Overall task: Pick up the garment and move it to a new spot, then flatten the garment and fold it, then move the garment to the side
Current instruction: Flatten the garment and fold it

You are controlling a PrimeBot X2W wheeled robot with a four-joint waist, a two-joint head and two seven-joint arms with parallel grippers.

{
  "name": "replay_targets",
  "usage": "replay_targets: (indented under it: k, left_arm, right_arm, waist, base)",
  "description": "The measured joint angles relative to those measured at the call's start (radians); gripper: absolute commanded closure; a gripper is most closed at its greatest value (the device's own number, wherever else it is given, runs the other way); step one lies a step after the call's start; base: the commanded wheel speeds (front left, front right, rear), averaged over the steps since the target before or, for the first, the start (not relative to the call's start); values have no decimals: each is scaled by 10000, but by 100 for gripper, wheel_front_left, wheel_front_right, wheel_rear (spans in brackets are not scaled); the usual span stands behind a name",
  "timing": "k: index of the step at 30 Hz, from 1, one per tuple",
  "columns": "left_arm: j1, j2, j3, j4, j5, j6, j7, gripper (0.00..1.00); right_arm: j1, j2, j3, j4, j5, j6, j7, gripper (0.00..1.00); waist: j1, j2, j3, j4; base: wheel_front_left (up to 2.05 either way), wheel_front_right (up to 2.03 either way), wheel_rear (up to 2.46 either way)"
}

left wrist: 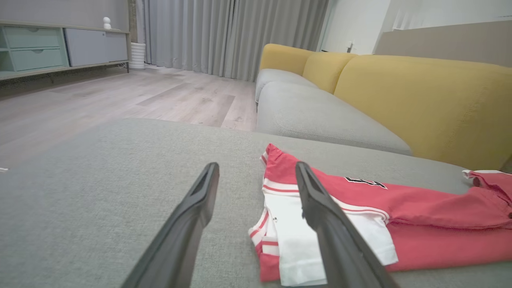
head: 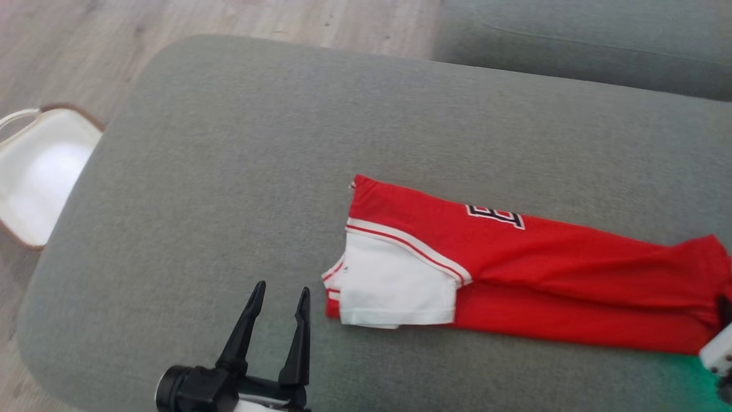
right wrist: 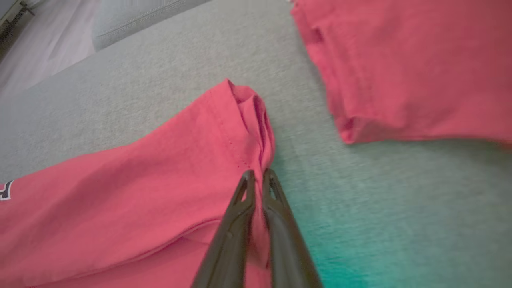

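The garment [head: 543, 269] is a red jersey with white trim and a black-and-white emblem, lying folded in a long strip across the right half of the grey cushion [head: 229, 171]. Its white panel end faces my left gripper [head: 282, 289], which stands open just to the left of it and touches nothing. In the left wrist view the left gripper [left wrist: 257, 166] has its open fingers mostly over bare cushion, the right one partly hiding the white end of the garment [left wrist: 420, 212]. My right gripper [right wrist: 256, 173] is shut on the garment [right wrist: 140, 192] at its hemmed right end, with red fabric pinched between the fingers.
A second fold of red fabric [right wrist: 400, 72] lies just beyond the pinched end. A white basket [head: 40, 171] sits on the wooden floor off the cushion's left edge. A grey sofa with yellow backs [left wrist: 420, 100] stands behind the cushion. The cushion's left half is bare.
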Motion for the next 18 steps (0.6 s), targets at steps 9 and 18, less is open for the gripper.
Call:
replay_targets:
  k: [9,18]
  left_arm:
    - [0,-309,531,77,364,-454,0,0]
    - [-1,-504,771,236,564,-736,0,0]
  right_arm:
    - [264,-1223,-355,-1565,608,0,602,100]
    - [254,230,121,-3973,2207,0,1480,100]
  waist:
    - [0,0,103,-721]
    - [1,0,177,-886]
  base:
    - [0,0,0]
    - [0,0,0]
